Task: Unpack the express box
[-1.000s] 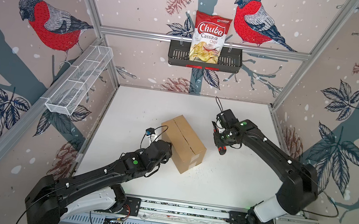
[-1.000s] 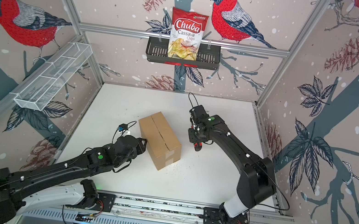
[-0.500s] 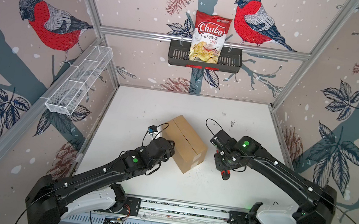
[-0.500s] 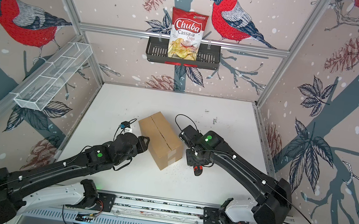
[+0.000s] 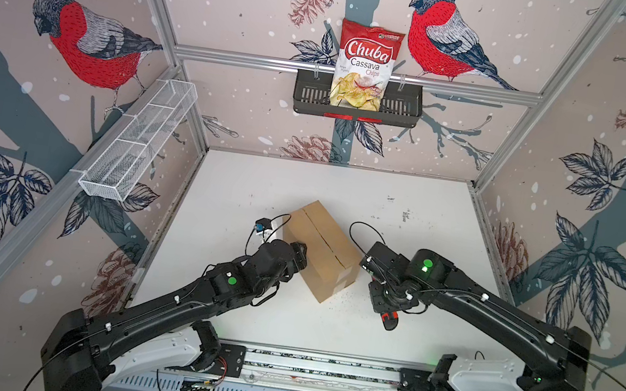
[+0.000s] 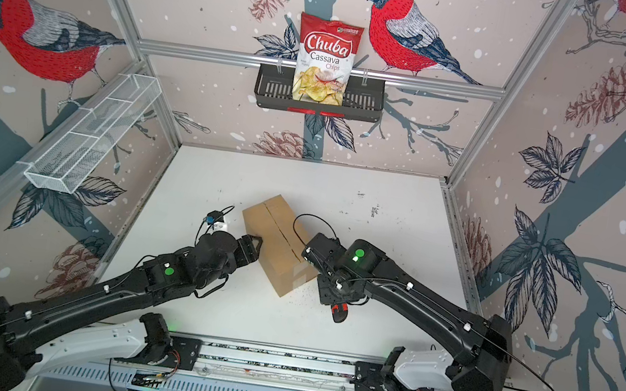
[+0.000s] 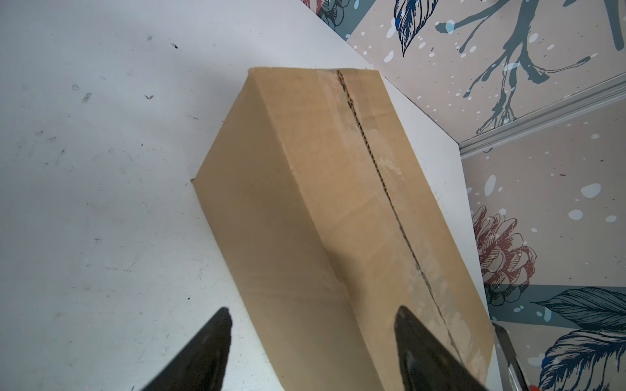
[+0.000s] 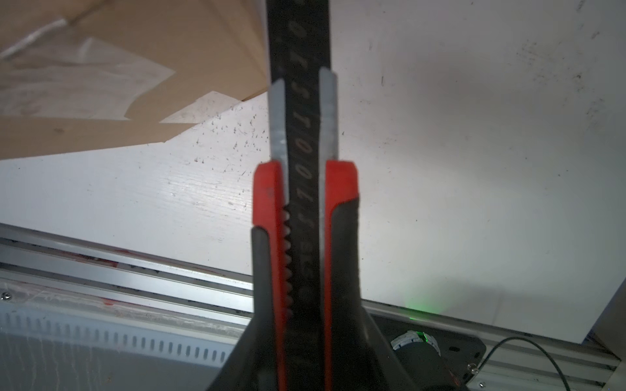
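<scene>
The express box (image 5: 323, 244) (image 6: 275, 237), a brown carton with its top flaps lying flat, sits slantwise mid-table. In the left wrist view a dark slit runs along the centre seam of the box (image 7: 338, 203). My left gripper (image 5: 300, 248) (image 6: 253, 243) (image 7: 311, 315) is open at the box's left long side. One finger is over the top edge and the other is over the table. My right gripper (image 5: 386, 310) (image 6: 335, 301) (image 8: 305, 223) is shut on a red and black utility knife (image 5: 389, 322) (image 8: 301, 135), just right of the box's near corner (image 8: 101, 67).
A black slotted basket (image 5: 400, 108) on the back wall holds a Chuba chips bag (image 5: 364, 65). A white wire shelf (image 5: 138, 145) hangs on the left wall. Small dark crumbs (image 5: 346, 298) lie by the box's near corner. The arms' aluminium rail (image 5: 319, 367) runs along the front.
My right arm has swung from the box's far right side towards the front with the knife. My left gripper's jaws have spread wider at the box's side. The box has stayed put.
</scene>
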Available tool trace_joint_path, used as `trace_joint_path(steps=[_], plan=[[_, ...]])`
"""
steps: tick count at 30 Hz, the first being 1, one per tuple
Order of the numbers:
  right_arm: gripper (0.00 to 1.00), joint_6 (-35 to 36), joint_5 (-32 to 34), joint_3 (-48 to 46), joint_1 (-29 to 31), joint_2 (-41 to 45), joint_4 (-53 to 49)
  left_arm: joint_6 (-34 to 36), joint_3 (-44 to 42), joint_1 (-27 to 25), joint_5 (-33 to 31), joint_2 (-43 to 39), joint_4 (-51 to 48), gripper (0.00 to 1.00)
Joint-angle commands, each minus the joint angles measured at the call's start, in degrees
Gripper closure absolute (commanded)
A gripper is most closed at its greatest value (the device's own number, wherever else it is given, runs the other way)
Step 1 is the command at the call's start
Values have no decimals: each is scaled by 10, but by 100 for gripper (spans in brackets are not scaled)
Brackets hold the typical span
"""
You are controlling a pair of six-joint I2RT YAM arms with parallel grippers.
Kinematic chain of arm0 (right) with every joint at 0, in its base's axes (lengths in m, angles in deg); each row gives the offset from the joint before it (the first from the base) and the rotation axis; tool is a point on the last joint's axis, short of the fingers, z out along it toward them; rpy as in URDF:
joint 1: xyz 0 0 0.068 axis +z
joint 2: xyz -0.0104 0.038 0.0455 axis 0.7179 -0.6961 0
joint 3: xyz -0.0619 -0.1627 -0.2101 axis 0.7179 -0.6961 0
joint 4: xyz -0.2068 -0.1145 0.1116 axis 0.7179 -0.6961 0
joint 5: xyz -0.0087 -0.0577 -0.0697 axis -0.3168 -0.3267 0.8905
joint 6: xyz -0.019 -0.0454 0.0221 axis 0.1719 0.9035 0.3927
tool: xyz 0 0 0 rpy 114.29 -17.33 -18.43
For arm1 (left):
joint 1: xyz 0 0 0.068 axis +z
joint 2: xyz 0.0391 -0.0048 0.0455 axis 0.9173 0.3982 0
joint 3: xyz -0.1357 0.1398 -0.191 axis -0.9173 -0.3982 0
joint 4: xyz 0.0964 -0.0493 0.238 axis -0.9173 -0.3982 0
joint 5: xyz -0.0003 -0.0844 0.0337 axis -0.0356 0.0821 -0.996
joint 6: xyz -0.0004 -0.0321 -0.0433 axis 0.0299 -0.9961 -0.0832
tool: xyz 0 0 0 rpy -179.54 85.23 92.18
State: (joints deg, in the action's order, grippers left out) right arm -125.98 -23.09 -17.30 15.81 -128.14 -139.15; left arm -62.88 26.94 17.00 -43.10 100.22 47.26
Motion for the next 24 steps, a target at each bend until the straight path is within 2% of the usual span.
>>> trace_joint_path(steps=[1, 6, 12, 24], plan=[[96, -14, -7, 3, 12, 0, 1, 7, 6, 1, -6, 0, 12, 19], [96, -23, -6, 3, 23, -1, 1, 11, 6, 1, -1, 4, 28, 10], [96, -26, -8, 5, 29, -4, 6, 12, 2, 1, 12, 15, 51, 6], [96, -30, -11, 6, 37, 1, 15, 12, 0, 0, 31, 36, 82, 6]])
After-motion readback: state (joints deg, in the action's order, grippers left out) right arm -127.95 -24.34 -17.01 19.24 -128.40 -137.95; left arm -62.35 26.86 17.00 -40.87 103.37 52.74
